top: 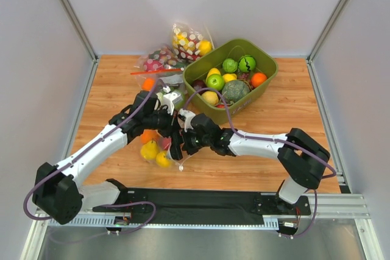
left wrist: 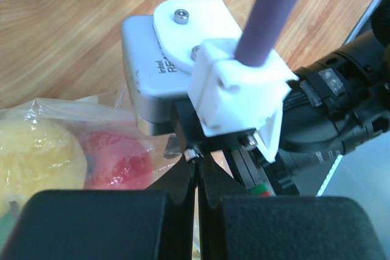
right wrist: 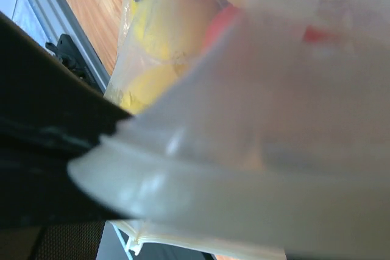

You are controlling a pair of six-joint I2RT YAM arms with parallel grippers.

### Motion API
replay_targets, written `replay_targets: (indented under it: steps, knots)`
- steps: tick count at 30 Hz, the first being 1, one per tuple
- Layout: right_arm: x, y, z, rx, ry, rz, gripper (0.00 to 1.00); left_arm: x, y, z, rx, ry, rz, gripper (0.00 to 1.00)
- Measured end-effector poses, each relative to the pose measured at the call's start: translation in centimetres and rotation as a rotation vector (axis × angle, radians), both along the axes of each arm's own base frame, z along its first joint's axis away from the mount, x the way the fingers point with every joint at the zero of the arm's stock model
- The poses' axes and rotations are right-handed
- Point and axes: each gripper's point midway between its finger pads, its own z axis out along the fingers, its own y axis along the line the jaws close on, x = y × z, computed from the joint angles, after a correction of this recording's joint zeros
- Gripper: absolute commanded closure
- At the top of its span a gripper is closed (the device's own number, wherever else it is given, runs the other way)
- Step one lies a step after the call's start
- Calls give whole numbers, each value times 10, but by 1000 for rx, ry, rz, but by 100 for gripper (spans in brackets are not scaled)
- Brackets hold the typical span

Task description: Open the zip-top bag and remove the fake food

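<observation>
Wood table (top: pixel 292 108), green bin (top: pixel 244 41) behind zip-top bag (top: pixel 159 153)

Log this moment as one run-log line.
left gripper: shut on zip-top bag | right gripper: open at zip strip | fake food: inside bag

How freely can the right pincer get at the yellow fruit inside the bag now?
Probably not yet: the right pincer stands open against the zip-top bag, but clear plastic and the zip strip lie between it and the yellow fruit.

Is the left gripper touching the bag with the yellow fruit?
Touching. In the left wrist view the left gripper is shut on a thin edge of the bag.
</observation>
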Motion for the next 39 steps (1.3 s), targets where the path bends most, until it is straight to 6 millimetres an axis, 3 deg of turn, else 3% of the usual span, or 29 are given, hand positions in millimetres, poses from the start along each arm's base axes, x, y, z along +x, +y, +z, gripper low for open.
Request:
replay_targets:
  steps: [6, 10, 14, 17, 26, 32, 33, 37, 39]
  knots:
    - [2, 3, 9, 13, -34, -68, 4, 0, 2, 8, -4, -37, 12, 100]
    - [12, -2, 23, 13, -128, -140, 3, -2, -1, 29, -45, -111, 3, 100]
    - [28, -20, 33, 3, -202, -223, 2, -6, -7, 53, -112, -180, -12, 100]
    - [43, -40, 28, -21, -225, -290, 2, -3, -10, 65, -150, -205, -1, 100]
    - [77, -110, 0, -127, -248, -486, 1, -12, -26, 56, -201, -118, 5, 100]
    - [79, -122, 6, -122, -279, -496, 2, -3, -37, 48, -233, -95, 32, 100]
    - [79, -121, 8, -115, -286, -487, 2, 0, -40, 47, -237, -97, 36, 97]
    - [75, -116, 19, -76, -321, -435, 3, 8, -44, 48, -247, -115, 53, 53]
    - [72, -113, 26, -55, -338, -405, 4, 11, -44, 49, -249, -129, 63, 46]
